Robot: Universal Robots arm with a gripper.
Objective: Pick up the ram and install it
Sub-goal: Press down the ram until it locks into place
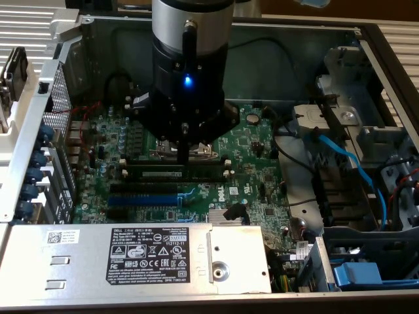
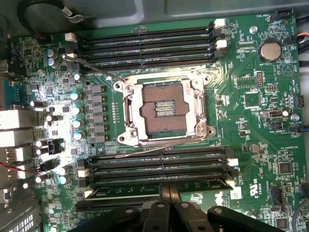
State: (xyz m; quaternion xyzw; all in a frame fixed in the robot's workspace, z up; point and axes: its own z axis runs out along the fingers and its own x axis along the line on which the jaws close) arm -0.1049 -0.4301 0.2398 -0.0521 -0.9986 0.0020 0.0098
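Observation:
The ram [image 1: 177,173] is a long dark green stick with a small white label. It stands on edge in the memory slot of the near bank farthest from the CPU socket [image 2: 164,108]. In the wrist view the ram [image 2: 120,190] lies along the outer edge of that bank, beside three empty black slots [image 2: 154,166]. My gripper [image 1: 185,156] hangs straight over the stick's middle. Its two fingers are shut against each other, and their tips [image 2: 169,192] rest at the ram's top edge. Nothing is between them.
A second bank of black slots [image 2: 145,46] lies beyond the socket. A blue expansion slot [image 1: 141,198] runs just in front of the ram. A silver power supply [image 1: 157,252] fills the case's front. A blue cable [image 1: 347,163] and a drive bay are on the exterior view's right.

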